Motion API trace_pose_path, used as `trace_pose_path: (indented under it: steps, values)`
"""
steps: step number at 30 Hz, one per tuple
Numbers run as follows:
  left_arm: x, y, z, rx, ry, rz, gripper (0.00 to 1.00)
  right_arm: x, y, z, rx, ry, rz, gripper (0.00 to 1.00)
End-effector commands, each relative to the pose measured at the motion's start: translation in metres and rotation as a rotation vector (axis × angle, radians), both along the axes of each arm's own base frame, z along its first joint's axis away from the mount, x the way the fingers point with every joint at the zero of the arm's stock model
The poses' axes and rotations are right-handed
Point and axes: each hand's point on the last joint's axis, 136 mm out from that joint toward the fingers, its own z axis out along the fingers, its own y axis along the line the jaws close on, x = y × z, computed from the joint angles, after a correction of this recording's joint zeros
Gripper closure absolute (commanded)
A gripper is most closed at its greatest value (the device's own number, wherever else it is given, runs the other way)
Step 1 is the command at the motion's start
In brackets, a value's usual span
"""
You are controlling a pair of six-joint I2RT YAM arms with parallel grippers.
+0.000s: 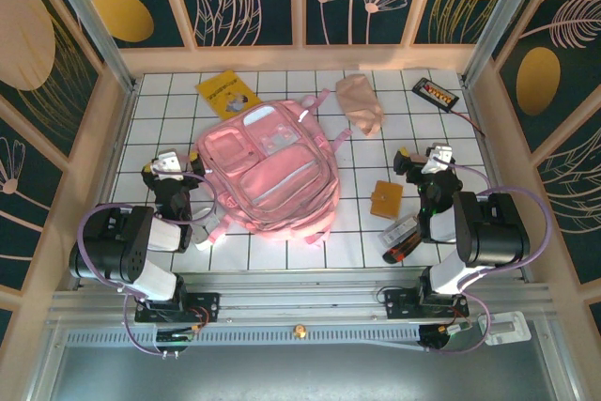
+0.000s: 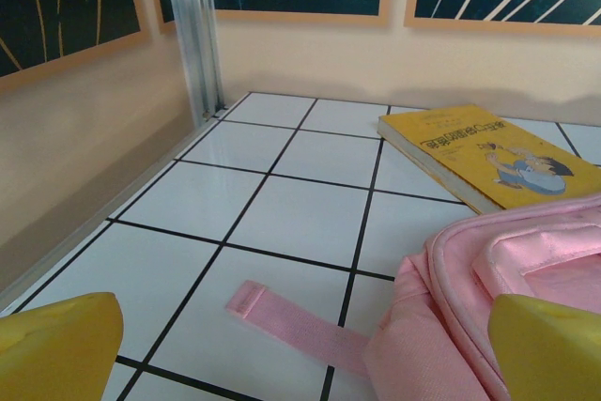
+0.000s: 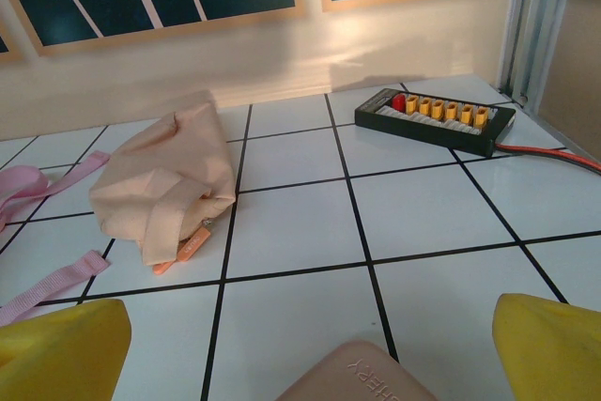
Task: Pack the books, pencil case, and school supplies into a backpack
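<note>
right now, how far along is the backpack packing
Done: nothing looks packed. The yellow booklet, pencil case, orange-brown notebook and plastic-wrapped pack all lie on the table around the backpack. In hand: nothing; the left gripper and right gripper are both open and empty. Left: every item has to go in.
</note>
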Motion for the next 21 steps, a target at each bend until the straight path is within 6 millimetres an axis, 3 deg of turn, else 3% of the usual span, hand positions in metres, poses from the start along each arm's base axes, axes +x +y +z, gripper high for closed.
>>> trace_pose_path:
  steps: [1, 9, 12, 15, 18, 21]
  values:
    - [0.002, 0.011, 0.015, -0.034, -0.064, 0.054, 0.01, -0.002, -0.002, 0.002, 0.006, -0.012, -0.013, 0.01]
    - [-0.018, 0.01, 0.036, -0.031, -0.147, 0.041, 0.01, 0.0, -0.024, 0.029, 0.024, 0.001, -0.163, 0.01]
    - [-0.001, 0.024, 0.051, -0.047, -0.073, 0.134, 0.01, 0.0, -0.028, 0.051, 0.109, -0.012, -0.187, 0.01]
    - [0.012, 0.008, 0.081, -0.055, -0.087, 0.041, 0.01, 0.007, -0.017, 0.075, 0.219, 0.028, -0.14, 0.01]
    - [0.002, 0.019, 0.11, -0.147, -0.108, 0.113, 0.01, 0.015, -0.001, 0.092, 0.309, 0.12, -0.072, 0.01]
    - [-0.006, -0.004, 0.137, -0.228, -0.128, -0.026, 0.01, 0.016, 0.022, 0.099, 0.415, 0.233, 0.022, 0.02]
